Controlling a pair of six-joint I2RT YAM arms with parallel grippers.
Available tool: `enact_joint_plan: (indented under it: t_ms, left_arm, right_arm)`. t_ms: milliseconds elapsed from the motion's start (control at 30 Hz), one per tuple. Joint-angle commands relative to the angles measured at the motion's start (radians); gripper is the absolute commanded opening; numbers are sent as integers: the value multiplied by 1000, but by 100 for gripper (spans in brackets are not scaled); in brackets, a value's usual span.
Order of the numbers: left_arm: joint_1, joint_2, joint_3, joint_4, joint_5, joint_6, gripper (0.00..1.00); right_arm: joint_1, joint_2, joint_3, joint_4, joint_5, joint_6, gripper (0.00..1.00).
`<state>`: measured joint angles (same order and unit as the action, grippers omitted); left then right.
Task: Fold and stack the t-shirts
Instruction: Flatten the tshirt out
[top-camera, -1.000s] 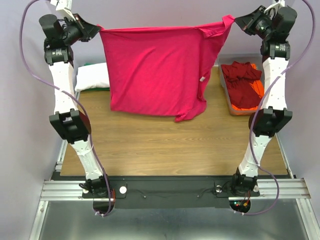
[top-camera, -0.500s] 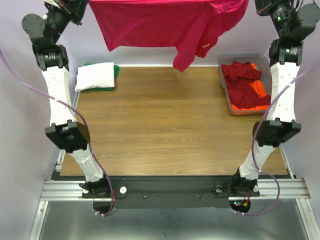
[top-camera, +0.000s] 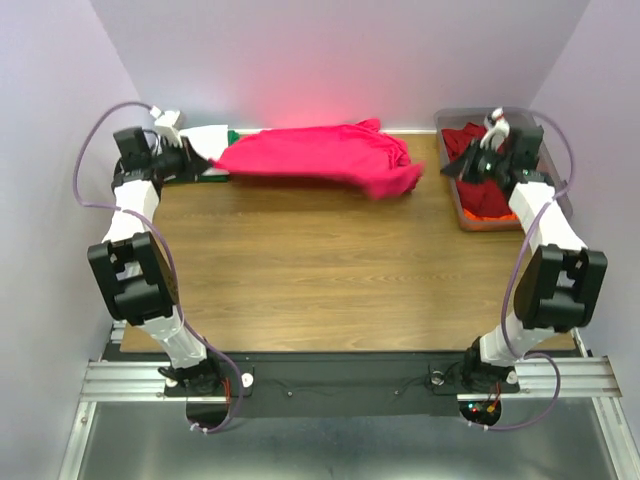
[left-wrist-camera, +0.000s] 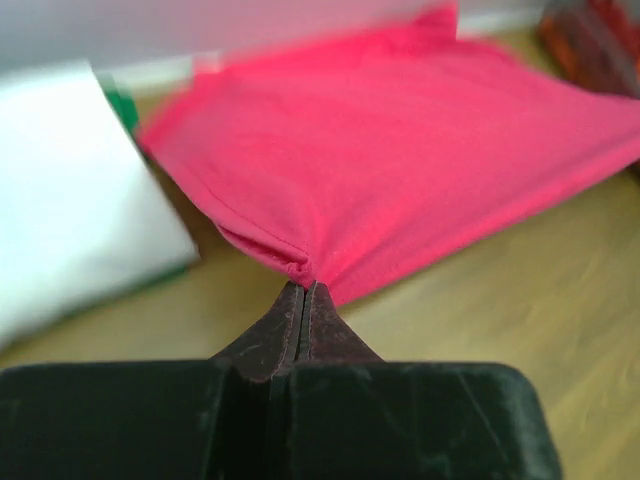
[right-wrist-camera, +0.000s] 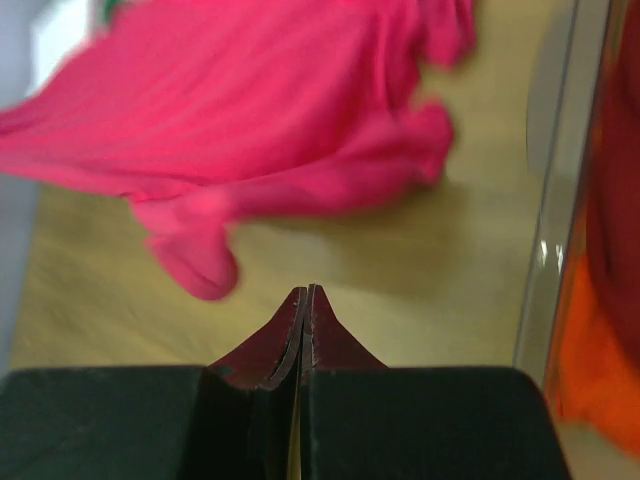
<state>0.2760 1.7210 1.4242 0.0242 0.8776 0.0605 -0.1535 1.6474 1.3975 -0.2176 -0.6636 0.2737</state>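
Top external view is showing the pink-red t-shirt (top-camera: 310, 157), hanging high between both arms a second ago, now settling onto the table (top-camera: 330, 260). The left gripper (left-wrist-camera: 303, 292) is still pinching its hem. The right gripper (right-wrist-camera: 305, 295) is sitting shut and empty with the cloth just ahead, likely needing a regrasp.

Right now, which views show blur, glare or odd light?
Top view: the pink shirt smears at its right end, and a reddish glow tints the wall behind it. Left wrist view: the left fingers are sharp, the cloth beyond them soft. Right wrist view: the shirt is blurred, and a bright glint sits on the clear bin.
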Motion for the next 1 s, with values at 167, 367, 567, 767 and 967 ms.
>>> enact_joint_plan:
  t_ms: [167, 367, 567, 767, 967]
  left_arm:
    - [25, -31, -45, -671, -69, 671, 0]
    - [23, -75, -172, -820, -186, 897, 0]
    - [23, -118, -288, -744, -252, 869, 0]
    - [25, -74, -243, -736, -258, 797, 0]
    - [25, -52, -196, -739, -261, 759, 0]
  right_arm:
    - [-12, -218, -190, -219, 39, -390, 0]
    - [2, -251, -224, -451, 18, -593, 1]
    - [233, -239, -236, -477, 59, -608, 35]
    - [368, -129, -221, -401, 186, -651, 62]
    - [486, 67, -121, -326, 298, -694, 61]
